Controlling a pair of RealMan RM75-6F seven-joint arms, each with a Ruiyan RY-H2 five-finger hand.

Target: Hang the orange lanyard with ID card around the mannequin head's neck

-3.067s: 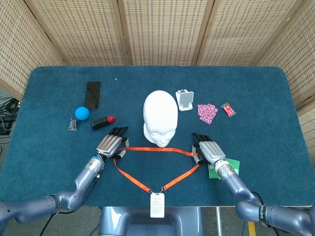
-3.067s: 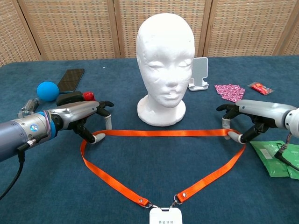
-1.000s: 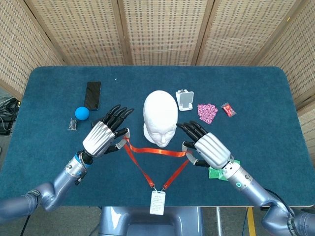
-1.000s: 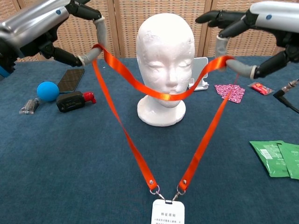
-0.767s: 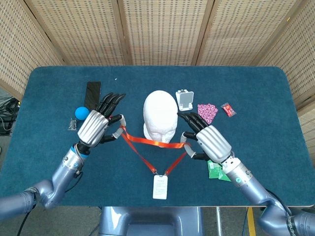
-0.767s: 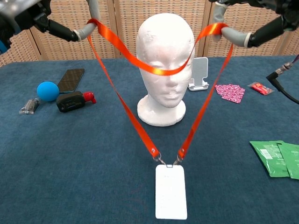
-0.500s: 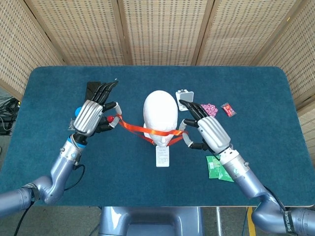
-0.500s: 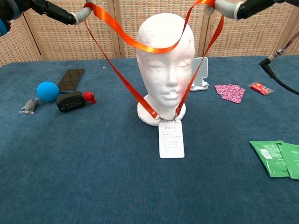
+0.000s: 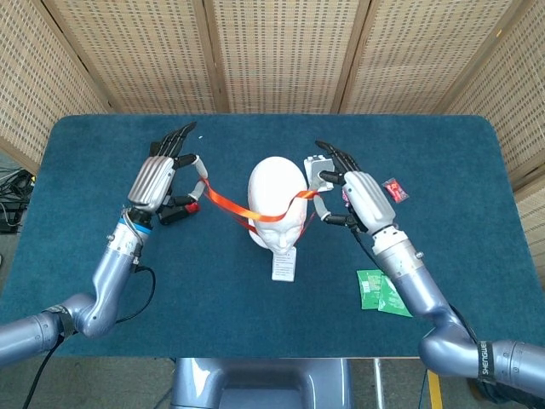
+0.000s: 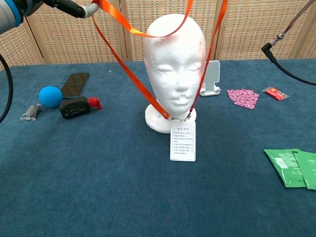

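The white mannequin head [image 9: 277, 200] stands upright mid-table, also in the chest view [image 10: 175, 64]. The orange lanyard [image 9: 223, 203] is stretched over it as a wide loop. My left hand [image 9: 157, 179] holds the strap to the left of the head, and my right hand [image 9: 362, 200] holds it to the right. In the chest view the lanyard [image 10: 129, 69] has its top strap against the crown. Its two sides run down to the white ID card [image 10: 182, 140], which hangs in front of the neck. My left wrist and part of that hand show at that view's top edge.
Left of the head lie a black phone [image 10: 75, 84], a blue ball [image 10: 50, 96], a black-and-red object [image 10: 79, 106] and a small metal piece [image 10: 30, 112]. To the right are a white stand [image 10: 211, 79], a pink packet [image 10: 243, 97], a red packet [image 10: 276, 93] and green packets [image 10: 294, 168].
Both hands rose from the table with the lanyard and carried it back over the head. The loop went from in front of the face to the crown, and the ID card swung in to the neck.
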